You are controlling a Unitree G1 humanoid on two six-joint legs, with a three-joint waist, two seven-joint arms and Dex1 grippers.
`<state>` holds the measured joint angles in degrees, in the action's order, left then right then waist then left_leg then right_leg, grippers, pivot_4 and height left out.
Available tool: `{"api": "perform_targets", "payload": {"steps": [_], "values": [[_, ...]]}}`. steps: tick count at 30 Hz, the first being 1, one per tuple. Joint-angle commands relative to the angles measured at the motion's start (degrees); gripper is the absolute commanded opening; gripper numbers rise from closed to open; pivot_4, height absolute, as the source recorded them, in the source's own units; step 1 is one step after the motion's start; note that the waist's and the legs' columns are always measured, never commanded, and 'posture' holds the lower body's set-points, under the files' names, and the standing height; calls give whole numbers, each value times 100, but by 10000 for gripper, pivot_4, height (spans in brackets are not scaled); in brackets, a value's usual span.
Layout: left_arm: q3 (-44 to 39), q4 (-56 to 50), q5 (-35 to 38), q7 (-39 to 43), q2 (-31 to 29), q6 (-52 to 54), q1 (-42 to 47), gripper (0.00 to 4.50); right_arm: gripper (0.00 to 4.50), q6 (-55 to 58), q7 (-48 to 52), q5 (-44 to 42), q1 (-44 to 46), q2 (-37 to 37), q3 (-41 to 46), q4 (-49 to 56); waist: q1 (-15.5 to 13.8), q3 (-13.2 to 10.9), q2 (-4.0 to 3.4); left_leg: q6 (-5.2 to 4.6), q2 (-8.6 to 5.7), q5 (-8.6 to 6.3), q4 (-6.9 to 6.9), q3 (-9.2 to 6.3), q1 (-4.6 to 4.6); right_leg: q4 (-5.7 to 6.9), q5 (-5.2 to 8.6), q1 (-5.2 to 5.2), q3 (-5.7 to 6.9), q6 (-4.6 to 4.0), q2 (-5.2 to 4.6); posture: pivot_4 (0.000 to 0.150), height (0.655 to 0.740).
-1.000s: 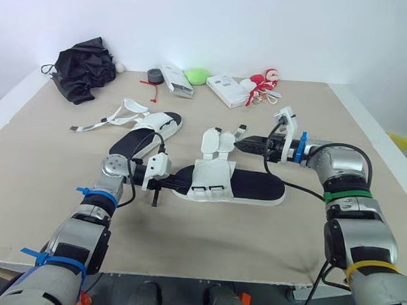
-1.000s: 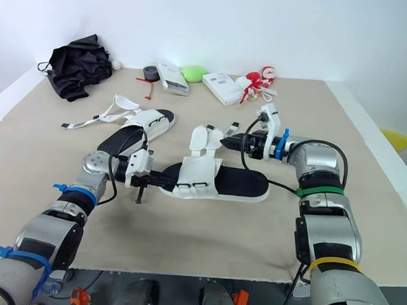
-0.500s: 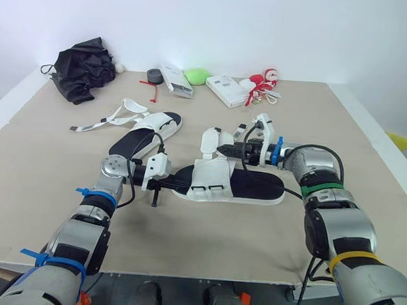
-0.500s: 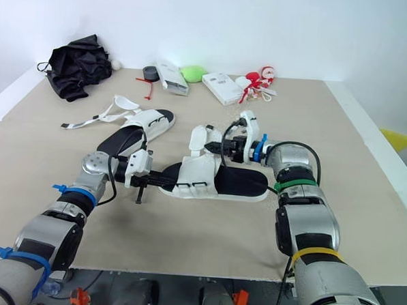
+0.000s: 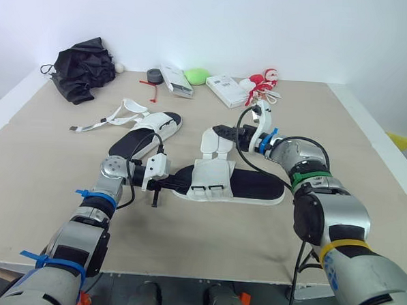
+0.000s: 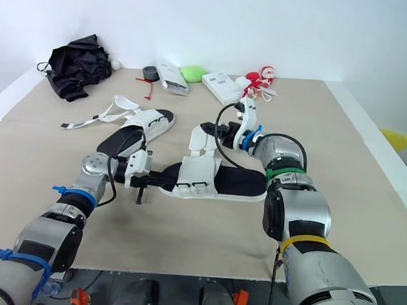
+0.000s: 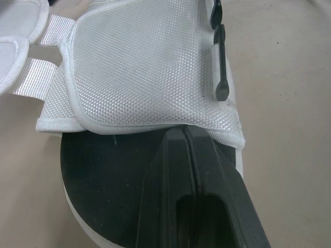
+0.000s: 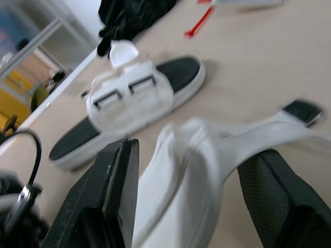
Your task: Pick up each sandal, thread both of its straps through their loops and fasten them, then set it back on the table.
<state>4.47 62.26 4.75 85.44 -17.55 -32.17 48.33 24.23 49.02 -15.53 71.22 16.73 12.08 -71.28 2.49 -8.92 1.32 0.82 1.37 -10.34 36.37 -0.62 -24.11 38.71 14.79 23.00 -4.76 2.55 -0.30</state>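
Progress looks slight: the black-soled, white-mesh sandal (image 5: pixel 246 184) lies on the beige table (image 5: pixel 45 185), left gripper (image 7: pixel 184 135) pressed shut atop its toe, right gripper (image 5: pixel 219 131) spread around its loose white straps (image 5: pixel 216 142); the second sandal (image 5: pixel 147 133) waits unfastened.

No text, label, brand or number can be read anywhere; the sandal (image 7: pixel 139 67), seen close from the left wrist, carries plain white mesh and a black sole with no legible mark; any print on the white boxes (image 5: pixel 226 90) at the back is too small to make out.
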Motion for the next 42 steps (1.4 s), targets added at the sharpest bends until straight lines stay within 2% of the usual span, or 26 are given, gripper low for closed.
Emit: {"api": "perform_targets", "payload": {"steps": [1,5,6,7,8,9,10,12,13,16,19,27,31,34,38,42], "values": [[276,232,-305,-9,84,140,-270,0,30997,-184,-183,-161,388,-3,305,-25,-1,0,0,0,-1,0,0,1,0,0,0,0,-1,0,-1,1500,7400],[277,215,-302,-20,87,121,-310,0,30997,-285,-330,-144,460,-12,431,-73,-2,0,0,0,-4,0,0,1,-1,-1,1,0,-1,3,-5,1500,7400],[277,209,-300,-23,87,121,-318,0,25821,-338,-421,-143,454,-15,472,-86,-2,0,0,0,-5,0,-1,0,-1,-2,2,-1,0,3,-7,1500,7400],[278,205,-300,-27,88,122,-322,0,22990,-362,-466,-169,445,-17,531,-94,-2,0,0,0,-6,0,-1,0,-2,-2,2,0,0,3,-8,1500,7400],[279,201,-300,-33,89,122,-324,0,17271,-377,-371,-171,408,-12,543,-66,-2,0,0,0,-6,0,-1,0,-2,-2,2,-1,0,4,-8,1500,7400],[280,197,-301,-37,87,117,-326,0,13877,-357,-268,-161,377,-9,537,-36,-2,0,0,0,-6,0,-1,0,-2,-2,2,-1,-1,4,-8,1500,7400],[280,199,-302,-42,89,119,-322,0,12315,-343,-105,-152,330,-2,510,28,0,0,0,0,-6,0,-1,1,-2,-2,2,-1,-1,4,-8,1500,7400],[279,203,-304,-46,84,118,-317,0,3538,-311,111,-129,261,12,456,141,-1,0,0,0,-7,0,-1,0,-2,-2,2,-1,-1,4,-8,1500,7400],[279,204,-303,-44,82,120,-316,0,617,-290,204,-118,225,25,428,200,-1,0,0,0,-7,0,-1,0,-2,-2,2,-1,0,4,-8,1500,7400],[286,213,-310,-41,84,119,-317,0,617,-316,798,-67,-50,76,208,682,-3,0,0,0,-8,0,-1,-1,-2,-3,2,-2,0,4,-8,1500,7400],[301,237,-329,-41,96,114,-314,0,617,-131,1375,-190,-504,121,-13,1638,-3,0,-1,0,-10,0,-1,-3,-3,-3,4,-4,-1,7,-8,1500,7400],[328,291,-354,-20,166,133,-224,0,617,655,2240,-1087,-2181,309,-473,5403,-40,1,-4,1,-16,0,0,-29,-12,-4,8,-7,15,11,-9,1500,7400],[337,309,-366,-7,183,128,-213,0,617,430,2546,-919,-3008,606,-1200,6823,-70,0,-7,1,-19,-1,-1,-45,-21,-10,12,-7,30,9,-10,1500,7400],[342,308,-368,3,187,127,-216,0,617,143,2640,-722,-3465,850,-1636,7456,-83,-1,-6,3,-16,-2,-1,-49,-23,-15,16,-7,38,6,-8,1500,7400],[342,301,-369,6,176,123,-226,0,617,170,2597,-921,-3769,1018,-1751,7985,-84,-2,-4,4,-13,-2,-4,-49,-25,-23,15,-6,40,1,-5,1500,7400],[342,297,-374,22,139,114,-248,0,617,-455,2749,-409,-4231,1439,-2183,8327,-82,-2,-3,6,-8,-4,-10,-53,-24,-27,19,-6,43,-4,1,1500,7400]]}}
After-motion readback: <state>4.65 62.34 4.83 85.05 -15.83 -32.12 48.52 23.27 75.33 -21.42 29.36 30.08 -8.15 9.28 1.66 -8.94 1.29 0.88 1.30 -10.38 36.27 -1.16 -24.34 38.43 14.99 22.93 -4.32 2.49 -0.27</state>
